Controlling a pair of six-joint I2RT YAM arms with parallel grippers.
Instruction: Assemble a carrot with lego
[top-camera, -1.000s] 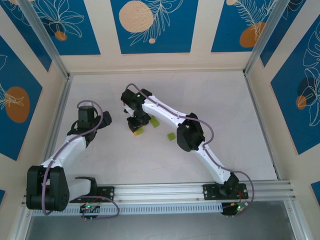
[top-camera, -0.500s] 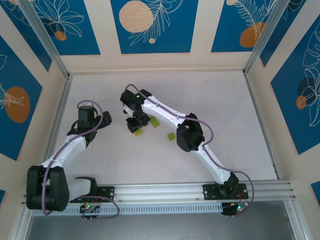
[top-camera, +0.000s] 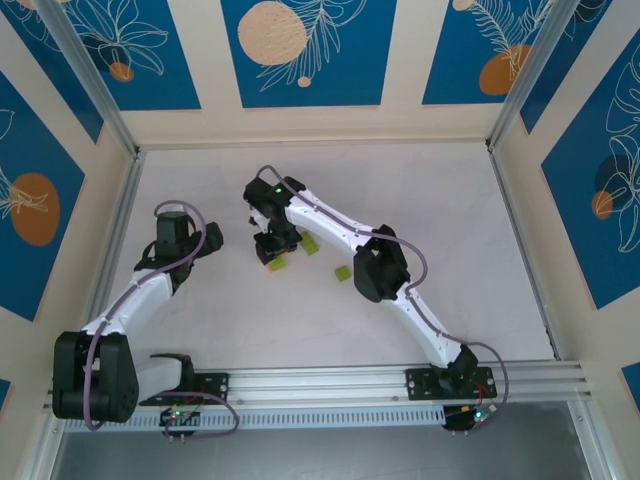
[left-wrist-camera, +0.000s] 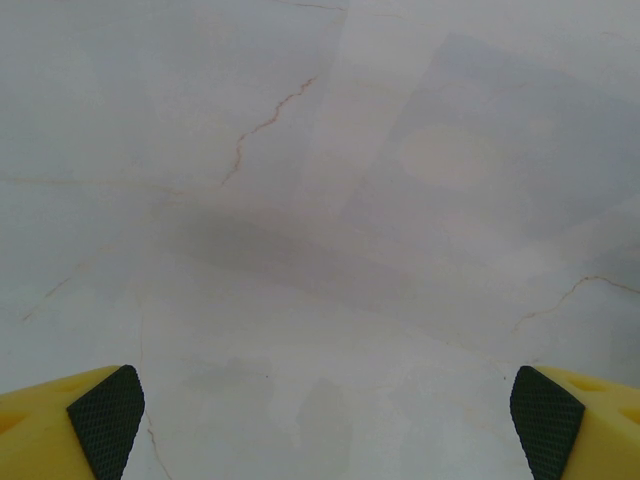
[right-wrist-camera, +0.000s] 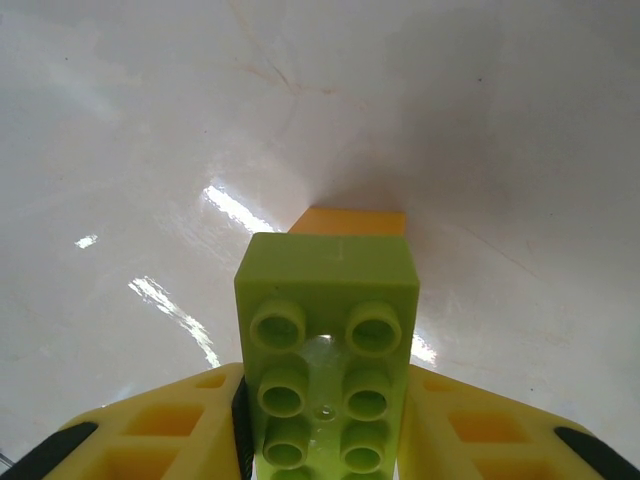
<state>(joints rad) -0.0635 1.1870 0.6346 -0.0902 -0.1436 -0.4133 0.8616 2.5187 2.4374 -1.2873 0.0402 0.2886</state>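
The white table (top-camera: 440, 200) has walls (top-camera: 300, 50) with blue leaf pictures around it. The right arm (top-camera: 340, 235) stretches to the middle of the table. The left arm (top-camera: 140, 290) bends near the left edge. The right tool (right-wrist-camera: 325, 410) squeezes a lime-green brick (right-wrist-camera: 328, 330) just above the table, bumps facing the camera. The near end of that brick is cut off at the bottom of the wrist view. An orange brick (right-wrist-camera: 350, 220) peeks out behind its far end, and I cannot tell if the two are joined. The left tool (left-wrist-camera: 325, 425) is spread wide over bare table and holds nothing. A loose green brick (top-camera: 311, 246) lies just beside the right arm. A second loose green brick (top-camera: 343, 272) lies near the arm's elbow.
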